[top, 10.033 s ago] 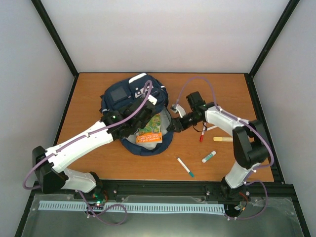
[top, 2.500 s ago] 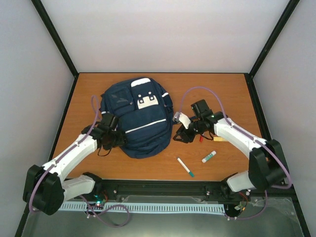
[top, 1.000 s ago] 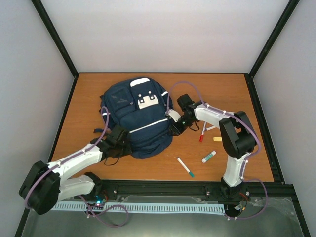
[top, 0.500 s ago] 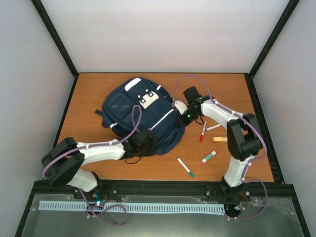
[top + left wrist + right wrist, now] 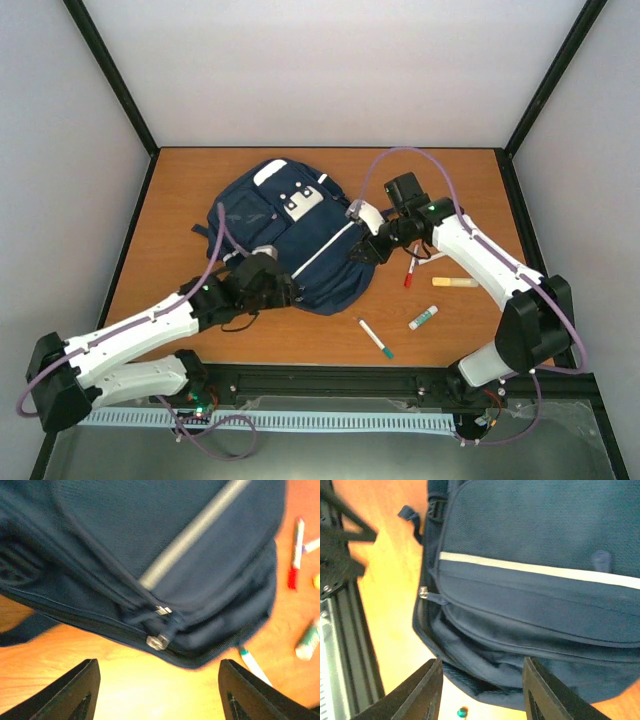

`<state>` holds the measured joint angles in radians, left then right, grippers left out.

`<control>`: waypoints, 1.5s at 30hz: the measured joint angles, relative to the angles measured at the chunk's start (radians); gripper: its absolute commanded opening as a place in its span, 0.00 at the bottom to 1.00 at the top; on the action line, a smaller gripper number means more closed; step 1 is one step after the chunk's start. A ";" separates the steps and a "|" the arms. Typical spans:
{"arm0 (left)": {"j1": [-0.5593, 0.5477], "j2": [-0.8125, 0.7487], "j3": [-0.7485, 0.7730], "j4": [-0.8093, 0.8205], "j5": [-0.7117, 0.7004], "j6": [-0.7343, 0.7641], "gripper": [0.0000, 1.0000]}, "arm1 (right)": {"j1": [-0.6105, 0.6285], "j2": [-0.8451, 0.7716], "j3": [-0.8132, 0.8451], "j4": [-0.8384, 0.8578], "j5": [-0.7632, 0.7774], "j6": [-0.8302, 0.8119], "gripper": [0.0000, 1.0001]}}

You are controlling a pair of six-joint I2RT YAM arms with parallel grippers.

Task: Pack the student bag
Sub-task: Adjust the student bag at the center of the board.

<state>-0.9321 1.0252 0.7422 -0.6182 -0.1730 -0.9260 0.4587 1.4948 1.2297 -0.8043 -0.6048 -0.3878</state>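
Two claws were at work for you, both partly open and holding nothing. Your left claw (image 5: 160,700) sat over bare counter (image 5: 450,180) just short of the near edge of the student bag (image 5: 300,240), its fingers (image 5: 75,695) framing a pair of metal zipper pulls (image 5: 159,641) on that edge; whether it touched the fabric cannot be told. Your right claw (image 5: 482,695) hung at the bag's right side, its wrist camera looking across the front pocket and a white stripe (image 5: 530,569), with one more zipper pull (image 5: 424,593) at the bag's corner.

You had the bag lying flat on the left-centre of the counter, flap folded over but not zipped, buckle patch (image 5: 302,203) facing up, tilted so its top pointed to the far left. To its right, apart from it, lay a red-capped marker (image 5: 409,272), a green-tipped marker (image 5: 376,338), a green-capped glue stick (image 5: 423,318) and a yellow stick (image 5: 452,283).
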 measured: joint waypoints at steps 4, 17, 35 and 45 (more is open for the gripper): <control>0.127 -0.023 -0.036 -0.005 0.009 -0.039 0.58 | 0.038 0.014 0.000 -0.032 -0.032 -0.013 0.46; 0.258 0.116 -0.134 0.180 0.179 -0.122 0.45 | 0.233 0.314 0.050 -0.037 -0.032 -0.021 0.42; 0.260 0.152 -0.253 0.361 0.254 -0.175 0.10 | 0.287 0.435 0.124 -0.042 -0.048 0.031 0.47; 0.265 -0.031 -0.360 0.409 0.208 -0.187 0.01 | 0.306 0.539 0.232 -0.092 -0.132 0.071 0.48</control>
<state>-0.6670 0.9947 0.3824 -0.2089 0.0345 -1.1133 0.7647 2.0342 1.4612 -0.8967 -0.7364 -0.3172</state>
